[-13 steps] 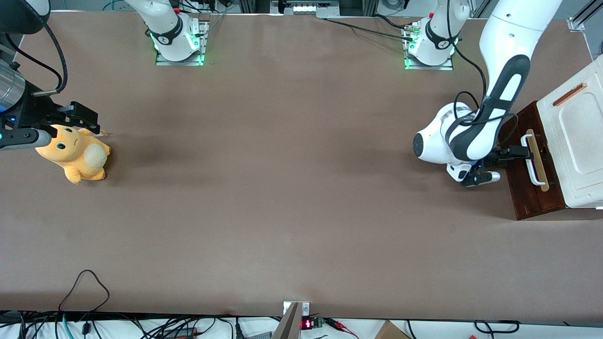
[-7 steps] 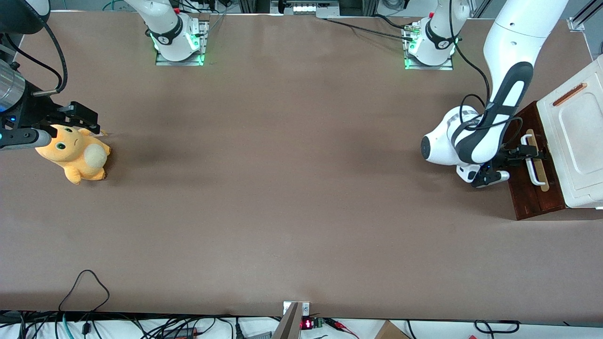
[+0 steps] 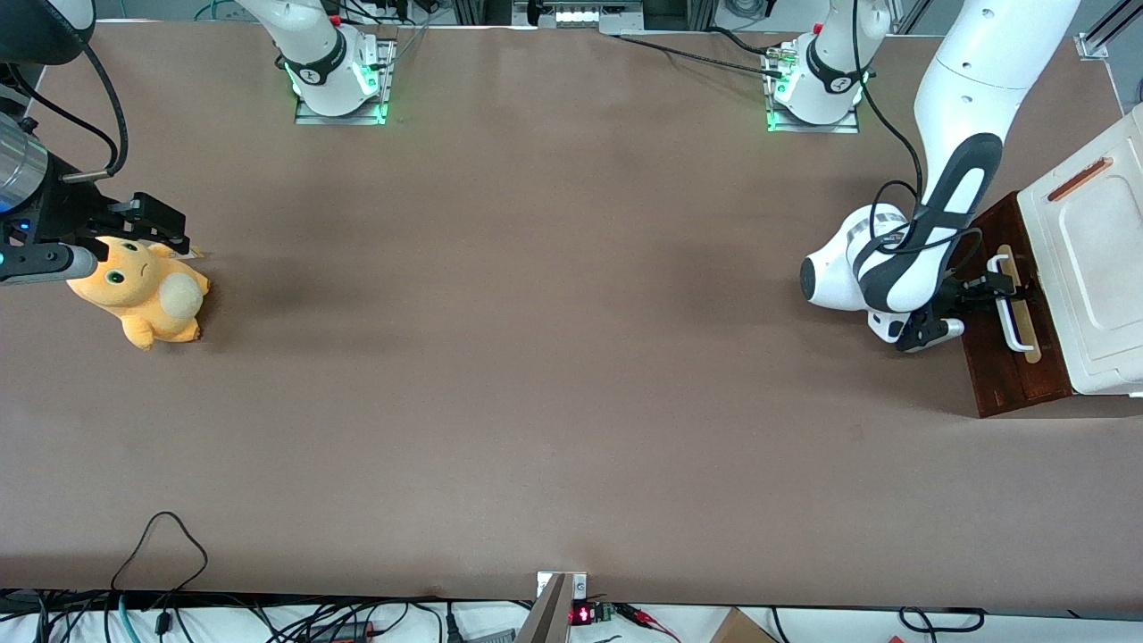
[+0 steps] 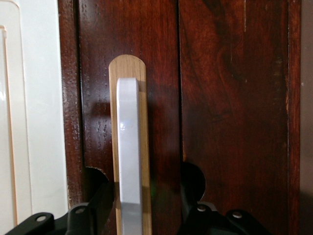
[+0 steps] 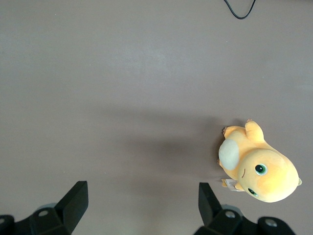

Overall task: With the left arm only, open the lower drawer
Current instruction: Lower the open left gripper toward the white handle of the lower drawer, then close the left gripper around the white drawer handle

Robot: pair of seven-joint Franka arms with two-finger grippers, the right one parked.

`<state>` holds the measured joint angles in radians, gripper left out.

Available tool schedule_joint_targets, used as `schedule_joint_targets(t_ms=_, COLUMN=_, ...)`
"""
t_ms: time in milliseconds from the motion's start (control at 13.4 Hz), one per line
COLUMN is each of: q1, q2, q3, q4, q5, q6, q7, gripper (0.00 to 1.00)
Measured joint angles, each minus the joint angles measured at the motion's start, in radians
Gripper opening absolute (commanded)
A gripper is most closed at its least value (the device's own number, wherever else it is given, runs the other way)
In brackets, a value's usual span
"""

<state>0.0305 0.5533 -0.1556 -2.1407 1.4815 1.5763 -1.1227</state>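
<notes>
- Two black fingers (image 4: 95, 208) of the gripper (image 4: 139, 215) stand apart on either side of the white handle (image 4: 129, 156), not yet pressed on it; the gripper is wide, with the bar between its jaws.
- Pulling before the fingers close would, I judge, let them slide off the smooth bar and leave the lower drawer (image 3: 1000, 357) shut.
- A squeeze set off-centre could catch the pale wood strip (image 4: 128, 66) under the bar instead of the bar alone, and the grip would be weak.
- A pull not straight out from the drawer front might jam the drawer or drag the whole cabinet (image 3: 1094, 268), which stands at the desk edge on the working arm's end.
- Fingertips are visible in the wrist view, but their depth past the bar cannot be told.
- From the front, the left arm (image 3: 902, 259) covers part of the drawer front.
</notes>
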Motion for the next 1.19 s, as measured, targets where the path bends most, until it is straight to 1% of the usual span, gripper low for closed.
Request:
schedule_joint_targets(t_ms=75, q1=0.0, q2=0.0, q3=-0.001, q4=0.0, q5=0.001, q6=-0.002, q7=-0.001, gripper=0.48)
schedule_joint_targets(t_ms=299, q1=-0.003, q2=-0.001, q3=-0.003, q4=0.0, q5=0.003, q6=-0.015, q7=-0.004, gripper=0.47)
schedule_joint_targets(t_ms=448, q1=-0.003, q2=-0.001, q3=-0.003, q4=0.0, q5=0.003, q6=-0.015, q7=-0.005, gripper=0.38)
schedule_joint_targets(t_ms=597, q1=-0.005, q2=-0.001, q3=-0.004, q4=0.0, q5=0.003, q6=-0.015, q7=-0.006, gripper=0.24)
schedule_joint_targets(t_ms=746, q1=-0.006, q2=-0.002, q3=-0.004, q4=0.001, q5=0.005, q6=-0.021, q7=-0.007, gripper=0.19)
schedule_joint_targets(t_ms=896, q1=-0.008, q2=-0.005, q3=-0.004, q4=0.001, q5=0.006, q6=-0.023, q7=-0.007, gripper=0.18)
schedule_joint_targets(t_ms=1194, q1=-0.008, q2=-0.005, q3=-0.004, q4=0.001, q5=0.006, q6=-0.024, q7=-0.007, gripper=0.0)
